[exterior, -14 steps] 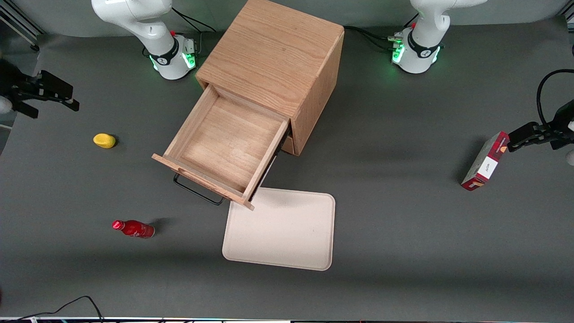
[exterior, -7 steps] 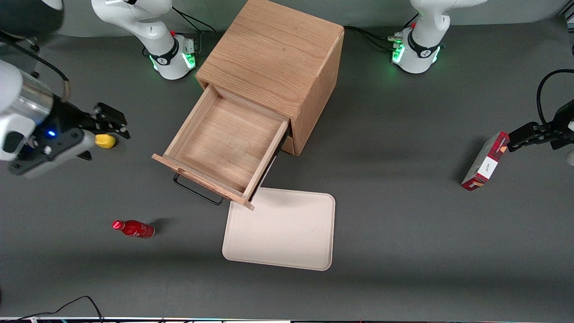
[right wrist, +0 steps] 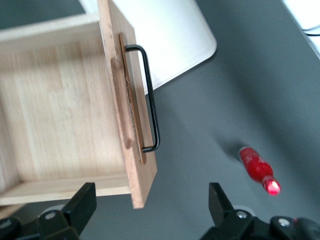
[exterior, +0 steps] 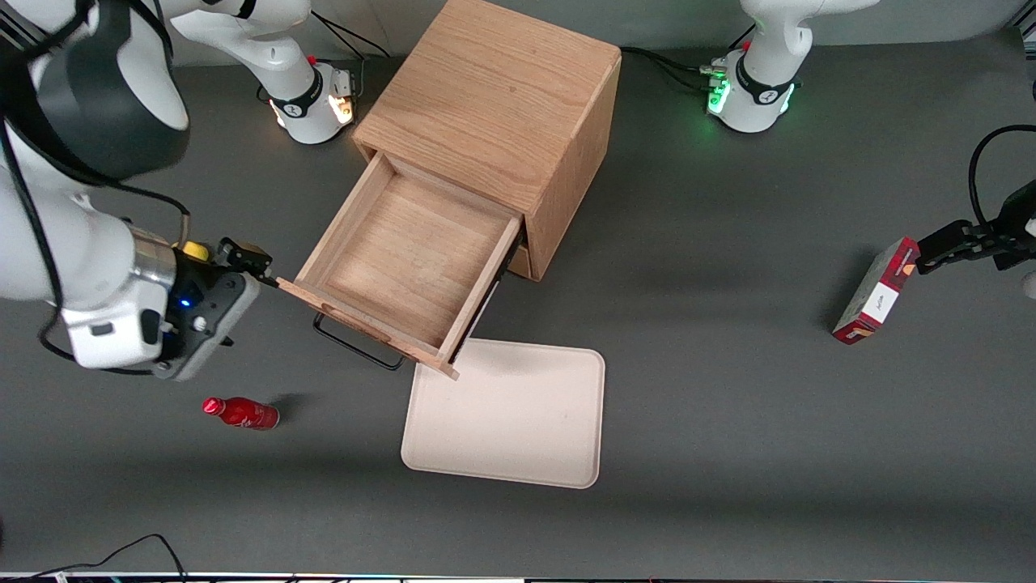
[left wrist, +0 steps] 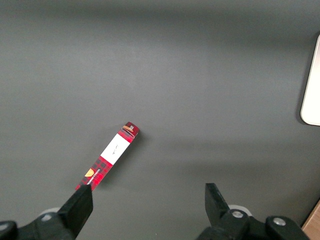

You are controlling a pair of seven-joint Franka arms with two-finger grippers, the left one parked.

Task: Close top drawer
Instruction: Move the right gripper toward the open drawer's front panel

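Top drawer [exterior: 409,263] count: 1, pulled fully out of the cabinet [exterior: 494,105], empty, with 1 black handle [right wrist: 149,97] on its front. Gripper [exterior: 243,261] count: 2, one with jaws spread, beside the drawer front's corner toward the working arm's end, holding nothing. Also present: 1 tray [exterior: 506,413], 1 red bottle [exterior: 241,412], 1 red box [exterior: 876,291]. A yellow object [exterior: 194,250] is mostly hidden by the arm.

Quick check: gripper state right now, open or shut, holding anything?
Gripper: open, holding nothing, beside the working-arm-end corner of the top drawer front, not on the handle.
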